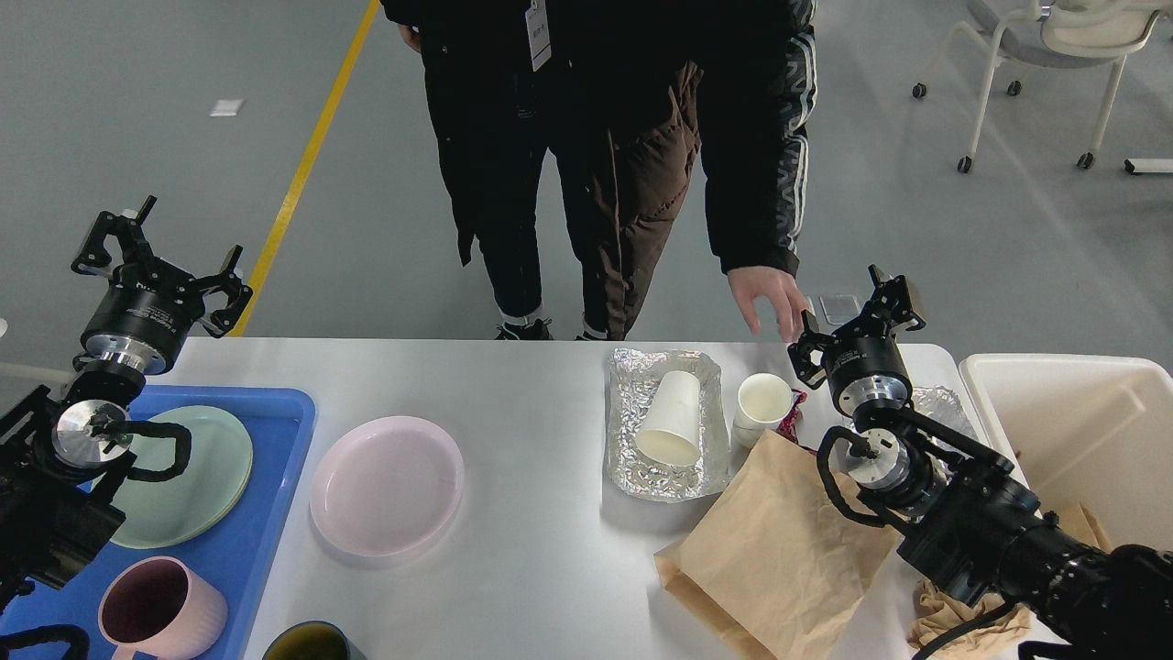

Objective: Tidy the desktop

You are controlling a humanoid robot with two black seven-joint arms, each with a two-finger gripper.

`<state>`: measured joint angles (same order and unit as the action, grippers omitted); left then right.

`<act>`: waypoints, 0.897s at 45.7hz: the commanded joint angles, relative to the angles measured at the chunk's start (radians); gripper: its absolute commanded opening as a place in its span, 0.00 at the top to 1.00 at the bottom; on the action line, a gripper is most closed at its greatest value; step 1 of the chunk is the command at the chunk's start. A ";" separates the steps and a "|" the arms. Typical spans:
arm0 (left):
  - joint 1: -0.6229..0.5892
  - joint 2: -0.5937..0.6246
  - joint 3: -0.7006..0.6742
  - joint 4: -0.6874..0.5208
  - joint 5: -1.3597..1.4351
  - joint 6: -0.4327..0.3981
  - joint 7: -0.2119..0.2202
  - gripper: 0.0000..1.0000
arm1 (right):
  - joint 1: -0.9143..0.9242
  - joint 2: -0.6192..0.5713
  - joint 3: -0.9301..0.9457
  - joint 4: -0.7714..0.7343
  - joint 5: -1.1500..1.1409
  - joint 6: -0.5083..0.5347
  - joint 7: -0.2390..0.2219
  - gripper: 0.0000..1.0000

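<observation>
The white desktop (541, 568) holds a pink plate (386, 486), a foil tray (632, 463) with a paper cup (669, 417) lying in it, an upright white paper cup (762, 401) and a brown paper bag (779, 550). A crumpled red wrapper (794, 408) shows only as a sliver between the upright cup and my right arm. My left gripper (165, 243) is open and empty, raised above the table's far left corner. My right gripper (857, 310) is open and empty, raised above the far right edge.
A blue tray (266, 541) at the left holds a green plate (197, 486) and a pink mug (156, 610). A cream bin (1090, 431) stands at the right. A person stands behind the table, hand (768, 298) beside my right gripper. A dark cup (312, 643) sits at the front edge.
</observation>
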<state>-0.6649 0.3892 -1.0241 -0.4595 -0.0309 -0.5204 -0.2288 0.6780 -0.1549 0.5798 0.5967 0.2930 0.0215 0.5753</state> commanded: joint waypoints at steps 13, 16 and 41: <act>-0.093 0.129 0.392 0.002 0.002 0.010 0.020 0.03 | 0.000 0.000 0.000 0.000 0.000 0.000 0.000 0.00; -0.136 0.154 0.516 0.002 0.002 0.011 0.025 0.03 | 0.000 0.000 0.000 0.000 0.000 0.000 0.000 0.00; -0.627 0.214 1.571 -0.005 0.011 -0.206 0.601 0.03 | 0.000 0.000 0.000 0.000 0.000 0.000 0.000 0.00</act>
<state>-1.1783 0.6160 0.3354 -0.4600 -0.0217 -0.6011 0.2213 0.6780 -0.1549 0.5798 0.5967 0.2930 0.0215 0.5752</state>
